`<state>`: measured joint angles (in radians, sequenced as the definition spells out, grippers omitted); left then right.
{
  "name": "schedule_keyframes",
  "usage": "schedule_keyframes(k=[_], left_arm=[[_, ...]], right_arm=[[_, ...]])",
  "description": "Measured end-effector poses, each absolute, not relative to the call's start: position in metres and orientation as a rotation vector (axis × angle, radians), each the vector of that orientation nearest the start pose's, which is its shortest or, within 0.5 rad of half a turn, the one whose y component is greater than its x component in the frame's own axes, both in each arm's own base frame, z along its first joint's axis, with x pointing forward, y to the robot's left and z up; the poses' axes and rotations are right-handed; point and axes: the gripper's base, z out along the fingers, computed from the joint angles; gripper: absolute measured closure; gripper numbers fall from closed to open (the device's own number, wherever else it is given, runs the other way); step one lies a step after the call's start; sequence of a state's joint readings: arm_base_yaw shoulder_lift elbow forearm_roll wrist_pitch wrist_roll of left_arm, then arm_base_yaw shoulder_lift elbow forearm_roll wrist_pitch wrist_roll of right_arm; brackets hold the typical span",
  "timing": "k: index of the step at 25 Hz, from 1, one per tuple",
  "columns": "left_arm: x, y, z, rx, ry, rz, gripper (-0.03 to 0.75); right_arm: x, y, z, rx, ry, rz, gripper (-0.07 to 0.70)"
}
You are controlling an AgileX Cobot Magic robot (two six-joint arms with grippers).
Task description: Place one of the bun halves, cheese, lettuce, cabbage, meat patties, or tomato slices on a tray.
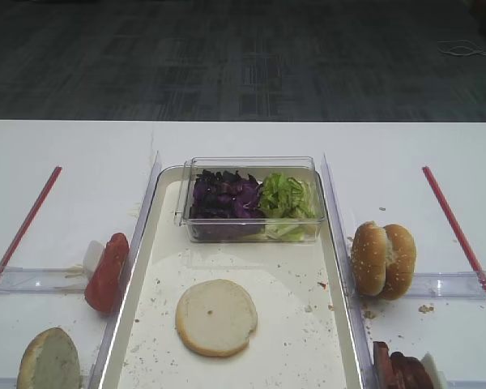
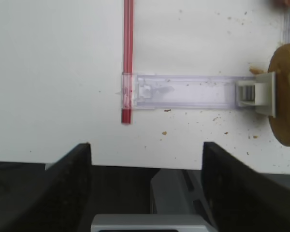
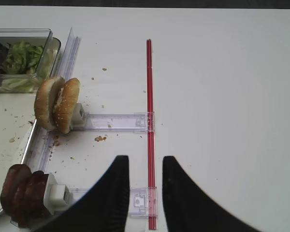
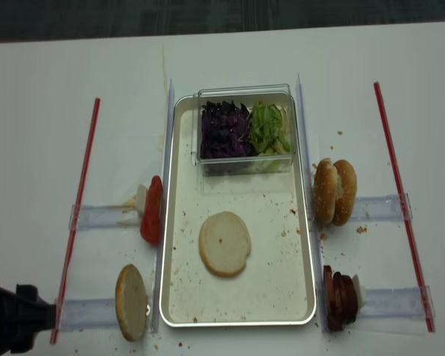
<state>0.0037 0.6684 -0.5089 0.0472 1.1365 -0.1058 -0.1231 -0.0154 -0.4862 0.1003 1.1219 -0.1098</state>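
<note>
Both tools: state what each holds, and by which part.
Nothing is held. The left tool and right tool stand open over the bare table; the bun half lies free on the tray.

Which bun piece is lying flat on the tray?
The thin round pale cream bun half on the long cream-white tray. The others stand on edge outside it.

Even overhead light fell on the white desk [image 1: 405, 146], which came out bright and nearly washed out in both wrist views. Shadows were faint and short under the food. The floor [image 1: 243, 57] beyond lay dim. The clear plastic box [image 1: 251, 198] carried small glints. Both high views were soft and grainy; the left end effector showed as a blurred dark shape.
</note>
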Motion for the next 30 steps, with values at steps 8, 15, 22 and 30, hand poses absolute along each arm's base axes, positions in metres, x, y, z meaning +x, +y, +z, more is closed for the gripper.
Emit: schedule_keyframes(k=[8, 15, 22, 30], left_arm=[[0.057, 0.004, 0.257, -0.133, 2.602, 0.029, 0.238], [0.032, 0.004, 0.264, -0.129, 2.43, 0.018, 0.238], [0.004, 0.004, 0.267, -0.123, 2.245, 0.008, 0.238], [-0.012, 0.004, 0.266, -0.119, 2.153, 0.003, 0.238]], right_arm=[[-0.007, 0.009, 0.269, 0.005, 2.1, -0.019, 0.402], [-0.007, 0.009, 0.269, 0.005, 2.1, -0.019, 0.402], [-0.007, 0.009, 0.269, 0.005, 2.1, -0.019, 0.402], [-0.007, 0.009, 0.269, 0.007, 2.1, -0.018, 0.402]])
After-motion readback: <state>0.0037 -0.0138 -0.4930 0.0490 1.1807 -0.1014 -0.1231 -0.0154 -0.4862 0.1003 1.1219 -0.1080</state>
